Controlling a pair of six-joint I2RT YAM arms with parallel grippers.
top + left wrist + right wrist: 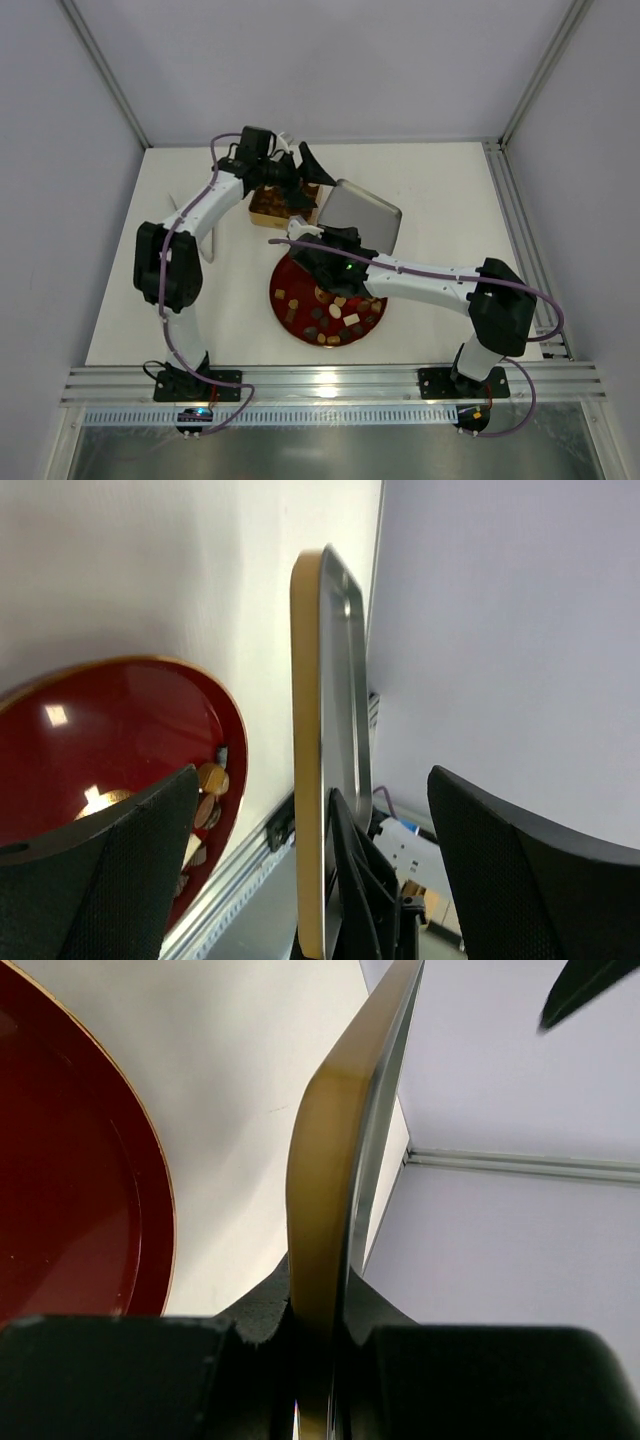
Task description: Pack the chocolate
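Your right gripper (335, 238) is closed on one edge of the lid (362, 213) and holds it lifted and tilted above the table, with the grey inner face showing to the top camera. In the right wrist view the gold rim sits tight between the two fingers. Your left gripper (300, 178) hangs over the gold tin (268, 207) at the far side, with its jaws wide apart and nothing between them. The chocolate (335, 315) lies on the dark-red plate (290, 278), spread mostly over its near half. I cannot tell whether any piece is inside the tin, because the left arm covers part of it. From the left jaws the sweets lie toward the near side and a little to the right, past the tin. From the right gripper they are just beside it, on its near side. The pieces are small and show no clear long axis from here. I judge that the right arm is the nearer one but it is occupied, so the free left one has to travel to the plate.
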